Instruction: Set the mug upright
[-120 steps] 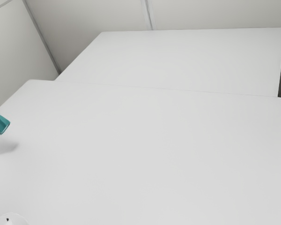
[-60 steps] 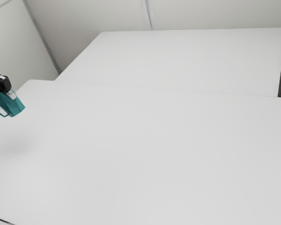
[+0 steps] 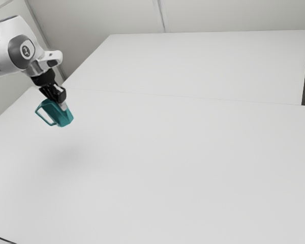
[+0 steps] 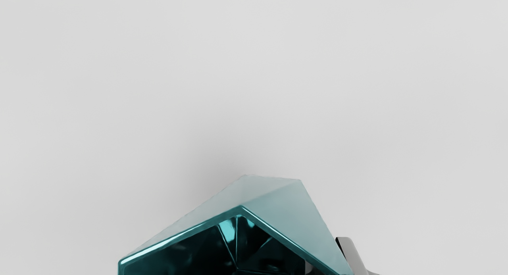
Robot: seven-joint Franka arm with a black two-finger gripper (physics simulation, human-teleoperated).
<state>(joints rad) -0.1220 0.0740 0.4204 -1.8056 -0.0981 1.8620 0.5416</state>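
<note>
And here's the table [image 3: 183, 168], broad, smooth and white, with a soft grey shadow [image 3: 66, 152] lying toward the exterior view's left!

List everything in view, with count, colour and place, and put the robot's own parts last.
Mug: one, teal, tilted in the air above the near tabletop, its handle toward the exterior view's left.
Near tabletop: one, white, beneath the mug.
Surface behind it: one, white, beyond the near tabletop's far edge.
Walls: at least two, pale grey, at the back and the exterior view's left.
Arm: one, white and grey, upper left of the exterior view.
Gripper: one, black, at the mug's rim.
</note>
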